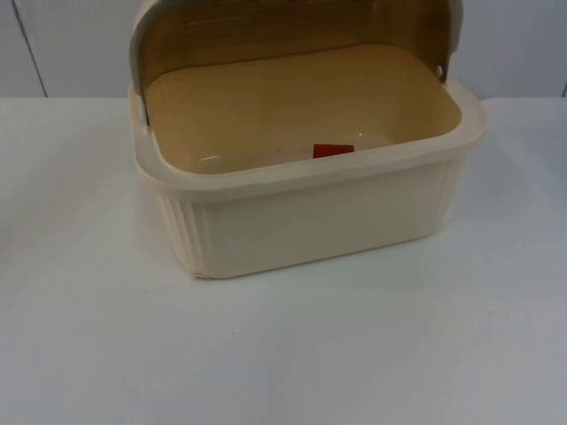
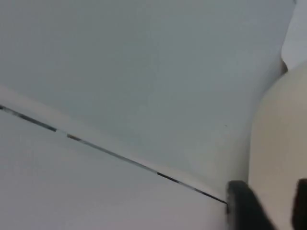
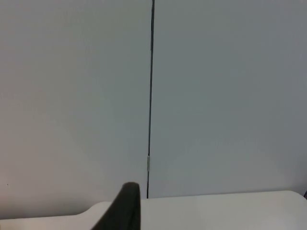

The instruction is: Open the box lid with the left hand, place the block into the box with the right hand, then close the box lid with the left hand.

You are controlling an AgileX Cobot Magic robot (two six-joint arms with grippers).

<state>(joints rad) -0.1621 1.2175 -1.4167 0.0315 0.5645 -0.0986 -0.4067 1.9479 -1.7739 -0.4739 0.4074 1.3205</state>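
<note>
Red block (image 1: 333,150) lies inside cream box (image 1: 310,221), lid (image 1: 292,31) raised

Even, diffuse light is falling from overhead; nothing is looking dim. The white table (image 1: 283,354) is washing out to near-blank brightness, and a soft faint shadow is sitting under the front of the cream box (image 1: 310,221). Small glints are showing on the box floor beside the red block (image 1: 333,150). The smoky lid (image 1: 292,31) is reading darker than the rest. In the left wrist view everything is smearing soft, the grey wall (image 2: 144,72) grading paler toward one side. The right wrist view is staying flat and shadowless, a black fingertip (image 3: 125,208) blurring at close range.
</note>
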